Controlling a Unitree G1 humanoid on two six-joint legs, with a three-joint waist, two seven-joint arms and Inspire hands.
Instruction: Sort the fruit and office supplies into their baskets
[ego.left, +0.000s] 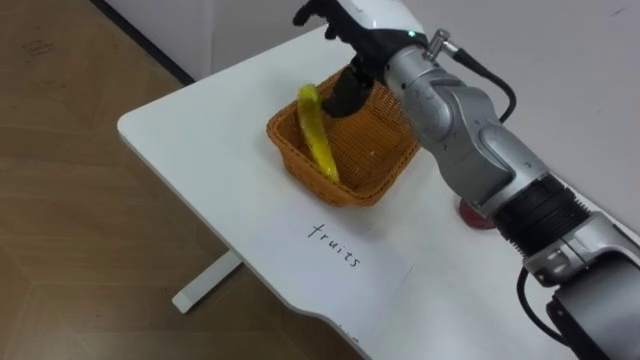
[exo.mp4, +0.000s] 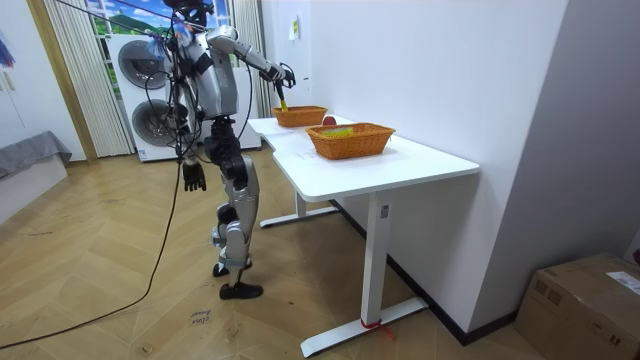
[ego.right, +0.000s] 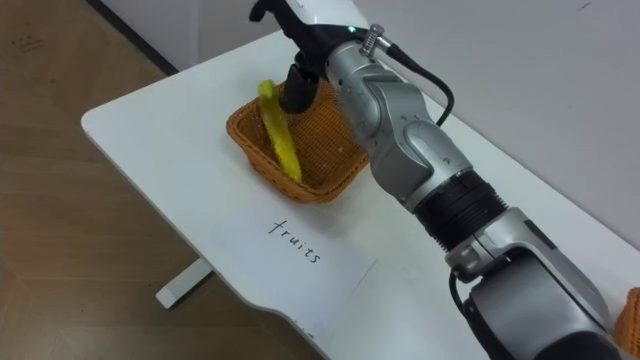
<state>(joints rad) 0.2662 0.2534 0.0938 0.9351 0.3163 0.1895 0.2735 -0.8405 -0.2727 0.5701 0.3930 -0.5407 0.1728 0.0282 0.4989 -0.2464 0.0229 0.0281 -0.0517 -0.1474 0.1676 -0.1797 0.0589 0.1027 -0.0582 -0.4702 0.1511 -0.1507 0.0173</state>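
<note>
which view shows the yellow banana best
The left eye view: the long yellow banana leans in the woven orange basket, whole length clear. The right eye view shows much the same; the room view, just a distant yellow sliver.

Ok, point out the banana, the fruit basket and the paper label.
banana (ego.left: 318, 135), left eye view, middle of its body.
fruit basket (ego.left: 350, 197), left eye view, front wall.
paper label (ego.left: 300, 250), left eye view, bare part beside the writing.

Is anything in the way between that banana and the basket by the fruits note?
Nothing visible. The right hand holds the banana by its upper end. Its lower end already sits inside the basket, leaning toward the near wall. The rest of the basket's bottom looks bare.
</note>
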